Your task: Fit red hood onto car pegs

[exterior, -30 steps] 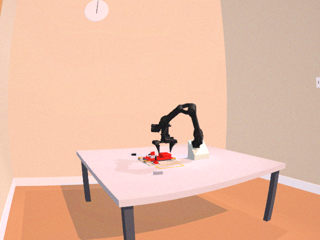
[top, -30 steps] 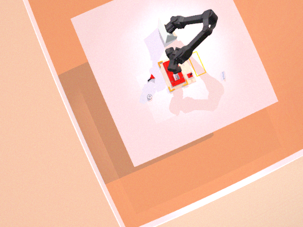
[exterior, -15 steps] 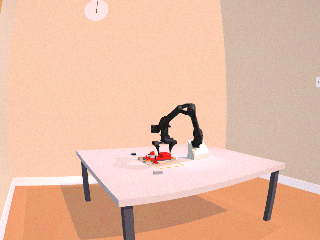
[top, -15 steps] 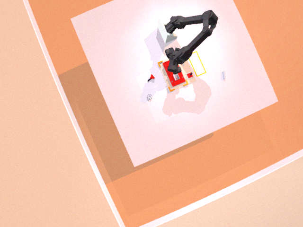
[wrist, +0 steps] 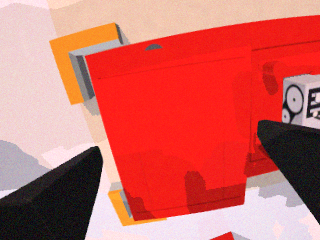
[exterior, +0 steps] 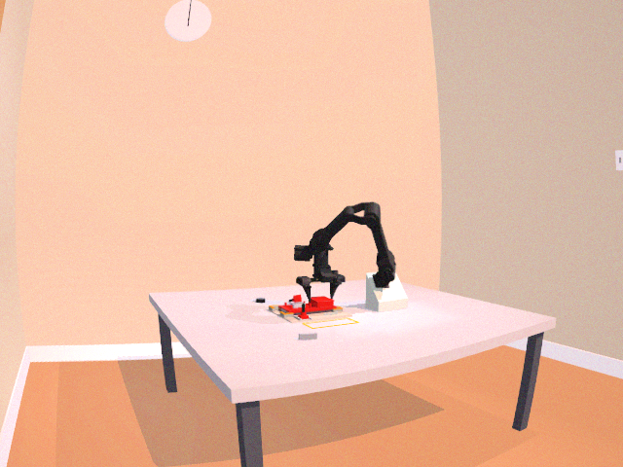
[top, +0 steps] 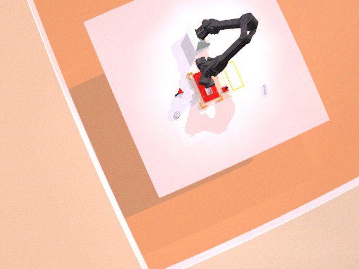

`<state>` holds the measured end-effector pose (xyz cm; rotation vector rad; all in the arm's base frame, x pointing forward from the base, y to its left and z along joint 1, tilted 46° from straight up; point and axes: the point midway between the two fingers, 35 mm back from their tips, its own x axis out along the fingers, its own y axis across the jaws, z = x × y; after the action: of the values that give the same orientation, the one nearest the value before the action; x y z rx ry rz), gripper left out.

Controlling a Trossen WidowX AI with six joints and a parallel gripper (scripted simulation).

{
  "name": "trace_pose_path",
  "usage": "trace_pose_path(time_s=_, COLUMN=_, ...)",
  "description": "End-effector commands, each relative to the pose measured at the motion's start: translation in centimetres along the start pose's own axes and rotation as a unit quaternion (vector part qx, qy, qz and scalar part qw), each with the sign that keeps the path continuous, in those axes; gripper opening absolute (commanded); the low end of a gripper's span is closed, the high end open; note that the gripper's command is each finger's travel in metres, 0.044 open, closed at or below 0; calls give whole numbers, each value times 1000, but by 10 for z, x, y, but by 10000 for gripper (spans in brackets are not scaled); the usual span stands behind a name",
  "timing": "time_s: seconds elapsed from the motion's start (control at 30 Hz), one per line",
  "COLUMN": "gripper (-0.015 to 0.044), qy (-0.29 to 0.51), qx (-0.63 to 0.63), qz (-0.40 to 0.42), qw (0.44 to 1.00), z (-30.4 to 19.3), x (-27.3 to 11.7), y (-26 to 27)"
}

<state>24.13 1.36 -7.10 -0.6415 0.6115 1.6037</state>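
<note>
A flat-topped red shell point(top: 197, 78) point(exterior: 321, 303) point(wrist: 170, 115), apparently the hood, sits over the end of the red chassis point(top: 215, 96) point(wrist: 290, 35) nearer the arm's base. The grey-white engine block point(top: 209, 91) point(wrist: 302, 97) is uncovered beside it. The chassis lies in the jig, whose orange corners point(top: 202, 106) point(wrist: 61, 52) show. My gripper point(exterior: 320, 300) point(wrist: 179, 141) is wide open and empty, low over the shell. In the wrist view one fingertip is outside the shell's left edge, the other between shell and engine. The pegs near the shell and any contact are hidden.
Small red parts with black pieces stand right point(top: 224, 89) and left point(top: 180, 91) of the car. A yellow outlined rectangle point(top: 238, 74) lies right of the jig. A grey block point(top: 263, 89) point(exterior: 307, 336) and a small round part point(top: 176, 115) point(exterior: 260, 300) lie farther out.
</note>
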Motion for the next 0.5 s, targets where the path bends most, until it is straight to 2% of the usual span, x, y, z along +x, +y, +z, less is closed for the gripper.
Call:
trace_pose_path(time_s=0.0, gripper=440, qy=-1, qx=1, qz=-1, qw=1000, z=0, x=2, y=0)
trace_pose_path(time_s=0.33, gripper=440, qy=-2, qx=1, qz=-1, qw=1000, z=1, x=7, y=0)
trace_pose_path(time_s=0.47, gripper=335, qy=0, qx=0, qz=0, qw=1000, z=0, x=5, y=0)
